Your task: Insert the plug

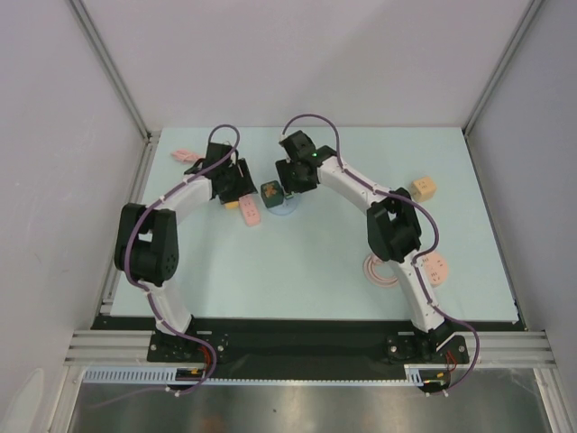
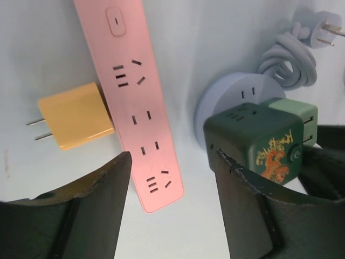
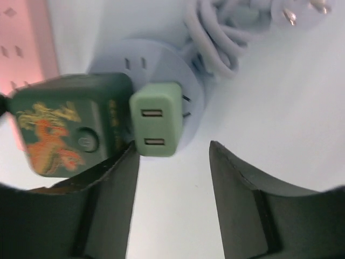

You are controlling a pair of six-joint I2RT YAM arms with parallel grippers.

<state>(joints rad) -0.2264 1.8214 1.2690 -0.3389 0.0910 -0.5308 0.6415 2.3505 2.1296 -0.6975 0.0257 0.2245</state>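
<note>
Left tool (image 2: 172, 156) and right tool (image 3: 173, 147) both apart, empty; one yellow plug (image 2: 75, 123), outside right wrist view, loose on worktop (image 1: 315, 271) touching one pink strip (image 2: 137, 102); both wrists show two ports on one pale-green plug (image 3: 156, 127) against one green cube (image 3: 64, 121).

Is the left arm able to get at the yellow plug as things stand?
Probably yes: the yellow plug lies uncovered just ahead of the left arm, whose jaws stand open. Only the pink power strip, close against one side, crowds it.
</note>
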